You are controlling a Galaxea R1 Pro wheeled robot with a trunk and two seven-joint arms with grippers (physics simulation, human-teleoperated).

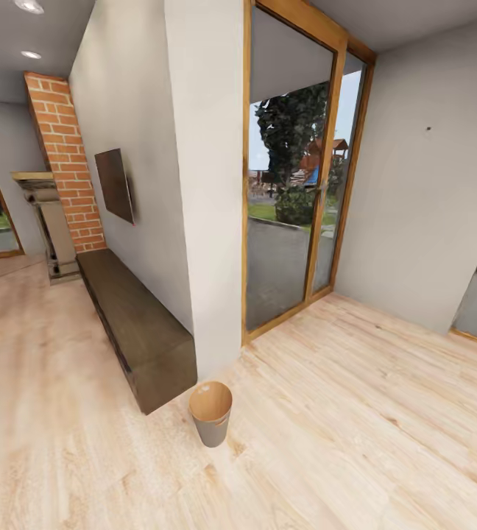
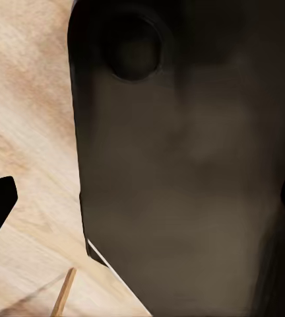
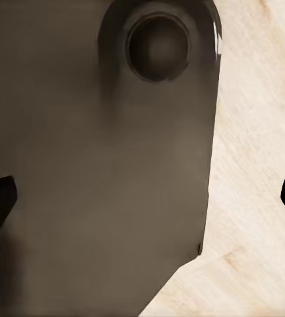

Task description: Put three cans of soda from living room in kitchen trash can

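- Your head camera is looking down over a light wood plank floor toward a white wall column beside a tall wood-framed glass door with a garden showing outside.
- The tash can is standing upright on the floor just off the corner of the column, grey outside and tan inside; you are seeing no cans in the part of its interior that faces you.
- A long dark wooden bench is running along the wall, its near end close to the tash can but not touching it.
- A dark flat screen is hanging on the wall above the bench, and a red brick pillar with a fireplace beside it is standing at the far end.
- Your left gripper is showing both dark fingertips at the picture's edges, so the jaws are sitting wide apart and holding nothing; a dark part of the robot is lying behind them over the floor.
- Your right gripper is showing the same: jaws spread wide, nothing between them but the dark body and pale floor.
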